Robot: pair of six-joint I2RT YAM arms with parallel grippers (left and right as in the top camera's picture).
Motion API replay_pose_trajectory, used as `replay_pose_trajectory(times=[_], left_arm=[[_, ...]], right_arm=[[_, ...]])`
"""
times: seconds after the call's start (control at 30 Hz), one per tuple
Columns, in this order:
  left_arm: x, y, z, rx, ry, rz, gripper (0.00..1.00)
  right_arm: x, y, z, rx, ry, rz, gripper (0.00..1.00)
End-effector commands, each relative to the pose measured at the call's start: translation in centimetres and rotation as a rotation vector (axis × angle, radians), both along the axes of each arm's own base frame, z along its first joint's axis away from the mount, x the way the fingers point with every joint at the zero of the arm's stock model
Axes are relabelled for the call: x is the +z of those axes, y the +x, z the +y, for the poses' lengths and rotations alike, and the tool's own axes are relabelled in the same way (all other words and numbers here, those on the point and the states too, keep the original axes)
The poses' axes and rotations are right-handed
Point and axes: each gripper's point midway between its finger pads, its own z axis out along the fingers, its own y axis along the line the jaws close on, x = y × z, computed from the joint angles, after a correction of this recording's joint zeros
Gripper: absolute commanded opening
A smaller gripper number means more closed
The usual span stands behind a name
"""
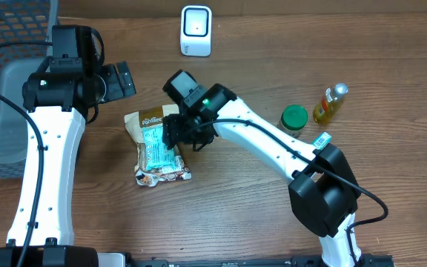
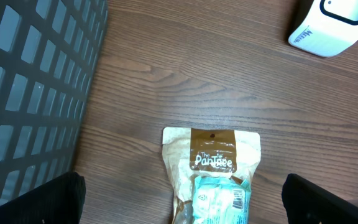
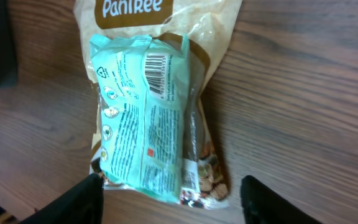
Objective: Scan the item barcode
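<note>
Lying flat near the tabletop's middle, left of centre: a tan-and-brown pouch point(image 1: 151, 119) lettered "The Pantree", with a mint-green packet point(image 3: 142, 118) on top, fine print and barcode point(image 3: 157, 71) facing up. Right gripper point(image 3: 171, 183) spread, straddling the pouch's lower end. Left gripper point(image 2: 182, 180) spread wide, holding nothing.

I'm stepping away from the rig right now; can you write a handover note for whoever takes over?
Left claw: open, empty, beside the basket.
Right claw: open, straddling the teal packet, no grip yet.
The packet lies on the brown pouch, barcode facing up.
Scanner: at the far side, apart from both.
Done: approach. Left: grasp, lift, show the barcode to the scanner.
</note>
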Motion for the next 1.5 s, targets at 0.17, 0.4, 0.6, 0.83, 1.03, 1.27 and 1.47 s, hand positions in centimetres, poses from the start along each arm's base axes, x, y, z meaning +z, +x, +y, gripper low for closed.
replay_pose_trajectory(times=[0.17, 0.4, 0.6, 0.83, 1.03, 1.27, 1.47], left_arm=[[0.3, 0.2, -0.1, -0.019, 0.006, -0.008, 1.0], [0.3, 0.2, -0.1, -0.019, 0.006, -0.008, 1.0], [0.3, 0.2, -0.1, -0.019, 0.006, -0.008, 1.0], [0.3, 0.2, -0.1, -0.019, 0.006, -0.008, 0.99], [0.3, 0.2, -0.1, -0.019, 0.006, -0.008, 1.0], [0.3, 0.2, -0.1, -0.016, 0.004, -0.008, 1.0], [0.4, 0.4, -0.6, -0.032, -0.021, -0.016, 1.0]], right_arm=[[-2.7, -1.7, 1.7, 0.043, 0.003, -0.033, 0.64], [-3.4, -1.5, 1.9, 0.036, -0.006, -0.057, 0.61], [-3.6, -2.1, 2.3, 0.047, -0.007, -0.053, 0.61], [-3.3, -1.8, 2.0, 0.038, -0.019, -0.071, 0.66], [4.0, 2.2, 0.2, 0.058, 0.068, -0.182, 0.76], [17.6, 9.1, -10.7, -0.188, 0.036, -0.453, 0.86], [24.1, 11.3, -27.0, -0.543, -0.061, -0.543, 1.0]])
